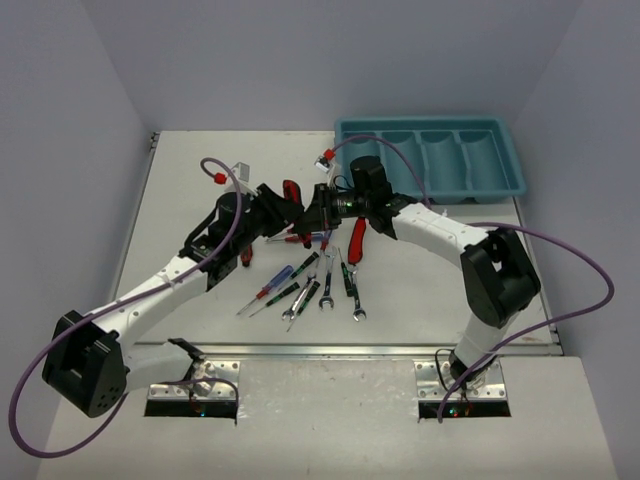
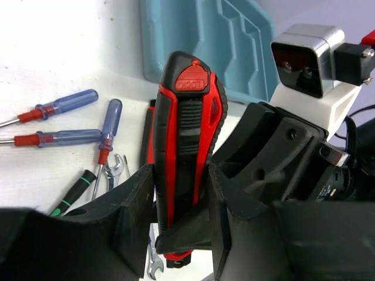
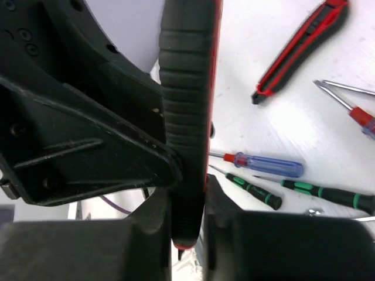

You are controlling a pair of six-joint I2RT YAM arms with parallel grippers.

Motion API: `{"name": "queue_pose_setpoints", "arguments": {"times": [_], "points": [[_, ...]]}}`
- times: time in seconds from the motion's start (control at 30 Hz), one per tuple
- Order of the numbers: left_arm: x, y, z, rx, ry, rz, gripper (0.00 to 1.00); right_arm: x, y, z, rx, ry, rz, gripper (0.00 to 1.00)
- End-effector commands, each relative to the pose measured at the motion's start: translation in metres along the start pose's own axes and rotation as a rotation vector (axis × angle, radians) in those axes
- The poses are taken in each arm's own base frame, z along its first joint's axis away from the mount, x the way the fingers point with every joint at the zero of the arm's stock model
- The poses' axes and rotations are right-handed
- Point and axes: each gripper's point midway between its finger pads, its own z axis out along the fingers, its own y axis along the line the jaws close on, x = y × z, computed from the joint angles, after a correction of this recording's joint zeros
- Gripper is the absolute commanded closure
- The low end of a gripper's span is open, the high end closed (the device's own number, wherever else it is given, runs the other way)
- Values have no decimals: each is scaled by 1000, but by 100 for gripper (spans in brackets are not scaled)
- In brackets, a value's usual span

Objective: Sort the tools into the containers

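Observation:
A red-and-black folding knife (image 1: 291, 191) is held above the table's middle between both grippers. My left gripper (image 1: 283, 207) is shut on it; in the left wrist view the knife (image 2: 186, 134) stands upright between my fingers (image 2: 132, 216). My right gripper (image 1: 320, 211) meets it from the right and is shut on the same knife (image 3: 187, 88). A second knife (image 1: 357, 240) lies on the table and also shows in the right wrist view (image 3: 302, 47). The teal tray (image 1: 430, 125) sits at the back right, its compartments bare.
Blue-handled screwdrivers (image 1: 278, 280), thin black/green screwdrivers (image 1: 347, 275) and silver wrenches (image 1: 326, 295) lie in a cluster in front of the grippers. Something red (image 1: 243, 256) shows under the left arm. Purple cables loop beside both arms.

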Motion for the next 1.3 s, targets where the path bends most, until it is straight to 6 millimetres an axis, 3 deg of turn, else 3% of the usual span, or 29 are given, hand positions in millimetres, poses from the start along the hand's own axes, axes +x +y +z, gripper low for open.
{"name": "queue_pose_setpoints", "arguments": {"times": [0.0,0.03,0.07,0.1,0.13,0.17,0.3,0.37,0.43,0.47,0.53,0.6,0.73,0.77,0.83,0.97,1.07,1.13,1.2,1.27], "points": [[-14,-45,-1,153,-35,-35,98,-22,20,-6,-34,-88,-76,100],[-15,-44,0,141,-36,-30,88,-23,17,-7,-13,-96,-79,100],[-16,-41,2,116,-40,-22,66,-25,14,-8,16,-106,-80,100],[-22,-31,5,49,-62,-5,35,-25,8,-10,52,-103,-73,100],[-33,-11,4,-91,-99,35,6,-32,-11,-16,165,-118,-56,100],[-42,6,2,-199,-130,62,0,-37,-27,-24,249,-130,-39,100],[-79,76,-18,-603,-229,132,0,-76,-116,-79,626,-188,76,100],[-85,98,-23,-678,-226,124,0,-90,-148,-109,756,-222,101,100],[-85,126,-23,-706,-187,106,0,-101,-197,-131,893,-202,131,100],[-81,137,-19,-691,-161,113,0,-111,-211,-138,914,-195,124,100],[-69,153,-8,-674,-102,143,0,-130,-227,-146,942,-187,86,100],[-56,173,-5,-739,-40,157,0,-169,-230,-152,965,-211,-13,100],[-38,192,2,-782,52,190,0,-200,-256,-152,1016,-210,-70,99],[-37,193,5,-777,67,205,0,-207,-263,-149,1014,-222,-80,93],[-35,197,7,-799,94,223,0,-214,-269,-145,1002,-237,-89,64],[-38,210,6,-848,79,238,0,-218,-255,-140,945,-251,-93,38],[-32,223,10,-876,97,234,0,-226,-228,-150,927,-277,-113,24],[-29,229,14,-888,106,228,1,-232,-199,-162,915,-297,-125,23],[-23,234,22,-880,123,219,6,-220,-185,-166,904,-281,-111,22],[-18,238,28,-880,134,212,12,-210,-158,-169,872,-293,-134,22]]}}
